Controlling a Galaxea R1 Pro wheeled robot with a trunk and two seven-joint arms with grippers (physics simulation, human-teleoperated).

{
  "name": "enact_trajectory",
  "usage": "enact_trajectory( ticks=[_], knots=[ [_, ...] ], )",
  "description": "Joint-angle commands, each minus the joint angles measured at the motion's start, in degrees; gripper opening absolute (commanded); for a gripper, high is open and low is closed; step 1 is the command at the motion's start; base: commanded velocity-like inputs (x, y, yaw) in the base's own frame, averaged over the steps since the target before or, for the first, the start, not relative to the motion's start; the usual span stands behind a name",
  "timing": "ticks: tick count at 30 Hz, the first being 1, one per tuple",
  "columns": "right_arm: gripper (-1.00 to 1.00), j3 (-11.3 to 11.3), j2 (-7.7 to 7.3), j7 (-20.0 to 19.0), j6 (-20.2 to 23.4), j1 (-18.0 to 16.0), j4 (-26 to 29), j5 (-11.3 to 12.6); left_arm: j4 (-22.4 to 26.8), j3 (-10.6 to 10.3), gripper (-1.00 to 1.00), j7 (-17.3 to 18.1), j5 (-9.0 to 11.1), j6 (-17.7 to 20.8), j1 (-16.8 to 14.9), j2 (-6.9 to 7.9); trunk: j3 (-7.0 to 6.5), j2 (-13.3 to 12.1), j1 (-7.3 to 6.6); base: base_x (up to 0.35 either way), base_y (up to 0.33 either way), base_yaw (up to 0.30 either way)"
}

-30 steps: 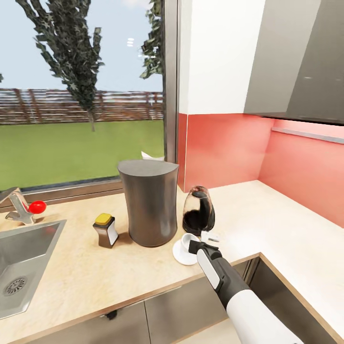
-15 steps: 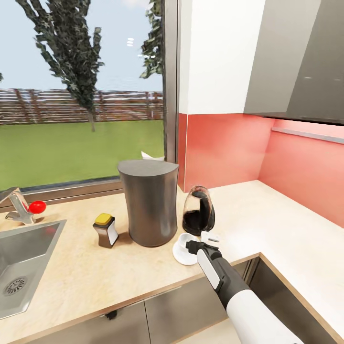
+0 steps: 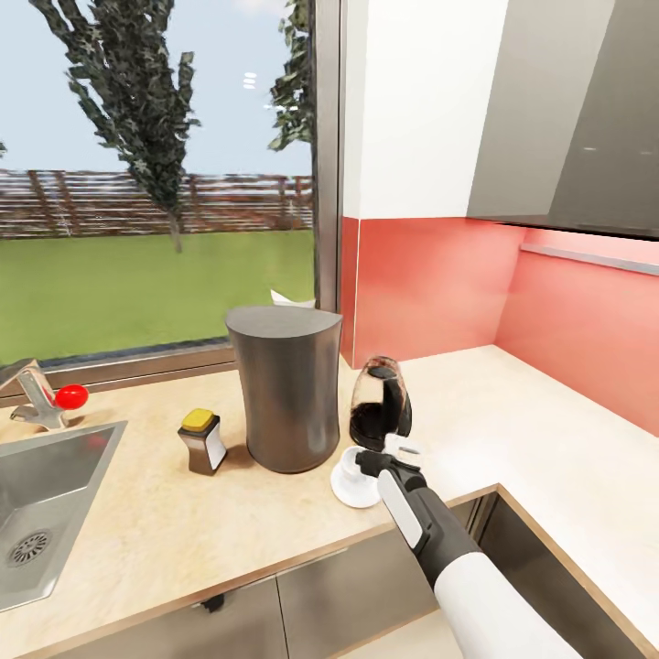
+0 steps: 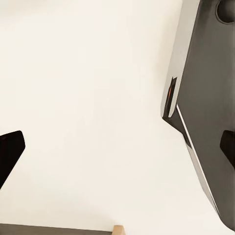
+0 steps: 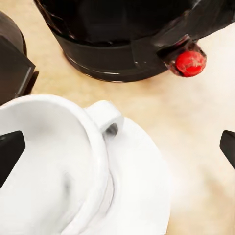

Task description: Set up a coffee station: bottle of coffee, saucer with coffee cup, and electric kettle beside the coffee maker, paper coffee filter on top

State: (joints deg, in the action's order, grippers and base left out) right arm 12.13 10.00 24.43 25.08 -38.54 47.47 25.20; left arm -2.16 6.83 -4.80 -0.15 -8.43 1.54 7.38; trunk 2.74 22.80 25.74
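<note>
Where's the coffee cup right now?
Head view: the coffee cup sits on the saucer, right of the coffee maker, in front of the electric kettle, under the right gripper.

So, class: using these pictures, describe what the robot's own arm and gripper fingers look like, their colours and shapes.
In the head view the right arm has a glossy white rounded lower shell, then a dark grey wrist section with a white oval panel, ending in a black right gripper. In the wrist views the fingertips show as flat black wedges at the picture edges; the left gripper's fingertips look alike. No cables or markings can be made out.
</note>
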Motion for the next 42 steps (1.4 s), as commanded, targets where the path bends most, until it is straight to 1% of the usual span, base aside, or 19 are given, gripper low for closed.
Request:
enact_trajectory(
  ticks=[1, 9, 14, 20, 35, 40, 42],
  knots=[
    [1.0, 0.1, 0.0, 0.5, 0.14, -0.05, 0.54, 0.46, -0.12, 0.38, 1.0, -0.04, -0.03, -0.36, -0.05, 0.01, 0.12, 0.12, 0.04, 0.0, 0.0, 0.0],
    [1.0, 0.09, 0.0, 0.53, 0.3, -0.05, 3.04, 0.46, -0.12, 0.35, 1.0, -0.2, -0.08, -0.39, -0.05, -0.07, 0.12, 0.12, 0.04, -0.016, -0.014, 0.0],
    [1.0, 0.09, 0.0, 0.53, 0.37, -0.05, 4.5, 0.46, -0.05, 0.38, 1.0, -0.21, -0.07, -0.36, -0.05, -0.08, 0.12, 0.12, 0.04, -0.162, -0.174, 0.0],
    [1.0, 0.41, 0.0, 0.45, 0.41, -0.05, 4.91, 0.44, -0.03, 0.42, 1.0, -0.21, -0.03, -0.36, -0.05, -0.08, 0.08, 0.12, 0.04, -0.199, -0.21, 0.0],
    [1.0, 0.6, 0.0, 0.31, 0.4, -0.05, 4.81, 0.46, 0.18, 0.54, 1.0, -0.3, -0.06, -0.27, -0.05, -0.06, -1.14, 0.12, 0.04, -0.181, -0.237, 0.0],
    [1.0, 0.73, 0.0, 0.17, 0.5, -0.04, 4.46, 0.46, 0.96, 0.72, 1.0, -0.3, 0.42, -0.76, -0.52, -0.15, -1.59, 0.12, 0.04, -0.172, -0.242, 0.0],
    [1.0, 0.96, 0.0, 0.05, 0.67, -0.03, 4.1, 0.46, 2.44, 0.91, 1.0, -0.3, 0.61, -1.04, -0.69, -0.16, -1.76, 0.12, 0.04, -0.075, -0.099, -0.013]
  ],
)
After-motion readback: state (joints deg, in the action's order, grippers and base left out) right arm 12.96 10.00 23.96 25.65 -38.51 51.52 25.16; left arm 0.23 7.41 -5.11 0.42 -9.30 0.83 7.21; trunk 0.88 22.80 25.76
